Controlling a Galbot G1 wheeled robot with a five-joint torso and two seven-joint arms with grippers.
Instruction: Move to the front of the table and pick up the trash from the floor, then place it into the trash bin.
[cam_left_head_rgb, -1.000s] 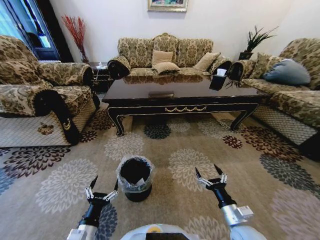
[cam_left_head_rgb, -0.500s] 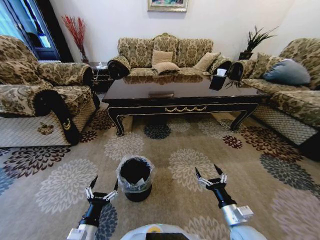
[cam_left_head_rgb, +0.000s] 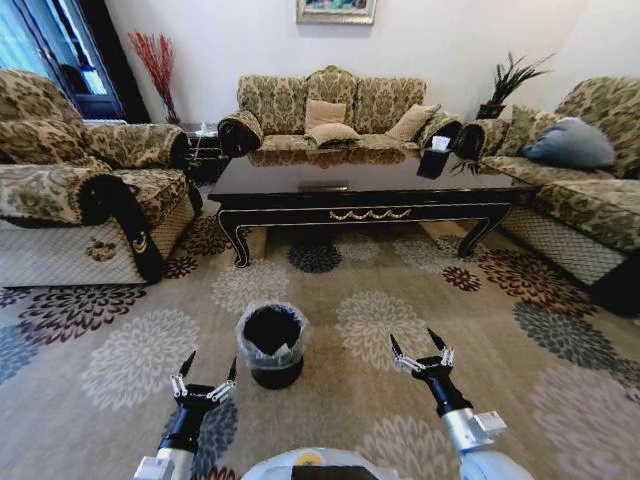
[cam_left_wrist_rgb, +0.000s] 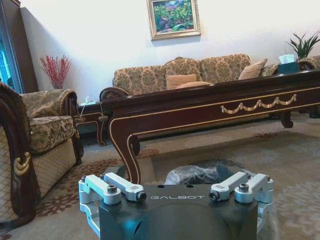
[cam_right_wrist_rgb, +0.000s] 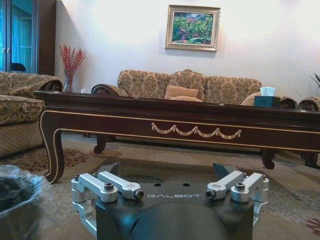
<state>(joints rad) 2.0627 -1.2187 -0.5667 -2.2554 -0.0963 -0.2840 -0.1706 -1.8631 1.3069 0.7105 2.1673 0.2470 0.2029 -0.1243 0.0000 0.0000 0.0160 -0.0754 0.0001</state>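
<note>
The dark glossy table (cam_left_head_rgb: 365, 185) with gold ornament stands ahead on the flowered carpet. Between it and me sits the small black trash bin (cam_left_head_rgb: 272, 343) with its clear bag folded over the rim; a small white bit shows at its inner edge. No trash shows on the carpet in these views. My left gripper (cam_left_head_rgb: 211, 365) hangs open just left of and nearer than the bin. My right gripper (cam_left_head_rgb: 412, 340) is open to the bin's right. The left wrist view has the bin's liner (cam_left_wrist_rgb: 192, 175) just beyond the fingers and the table (cam_left_wrist_rgb: 200, 107) behind it.
A patterned armchair (cam_left_head_rgb: 70, 205) stands at the left, a sofa (cam_left_head_rgb: 335, 110) behind the table and another sofa (cam_left_head_rgb: 580, 190) at the right. A dark tissue box (cam_left_head_rgb: 437, 158) sits on the tabletop. Open carpet lies around the bin.
The whole head view has shifted a little: table and bin sit slightly higher and the left armchair further right, so the camera has moved. Both grippers hold the same open pose.
</note>
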